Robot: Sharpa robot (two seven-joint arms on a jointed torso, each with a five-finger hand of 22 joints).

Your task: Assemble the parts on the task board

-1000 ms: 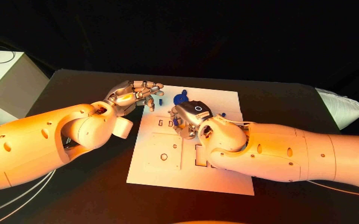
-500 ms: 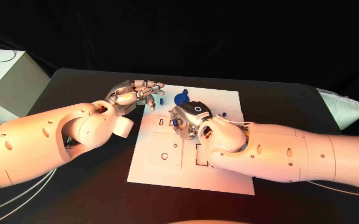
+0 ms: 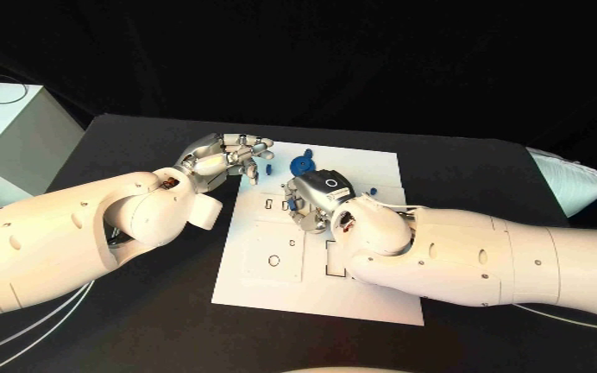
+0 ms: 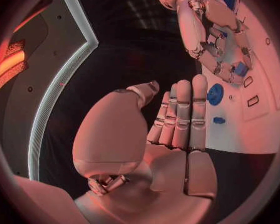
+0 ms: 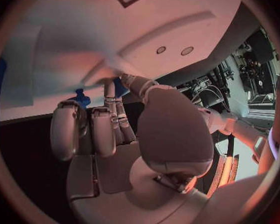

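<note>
From my head, the white task board (image 3: 373, 300) lies mid-table with bare black table (image 3: 149, 330) all round its edges. My left hand (image 3: 230, 159) hovers at its far left corner, my right hand (image 3: 317, 200) over its middle. No writing is readable. A round blue part (image 3: 300, 166) sits near the far edge.

Left wrist: my fingers (image 4: 180, 114) are straight, holding nothing; my other hand pinches a blue part (image 4: 241, 68).

Right wrist: fingers (image 5: 93, 129) curl over the board.

Black table (image 3: 149, 321), perhaps pale box (image 3: 28, 135).
</note>
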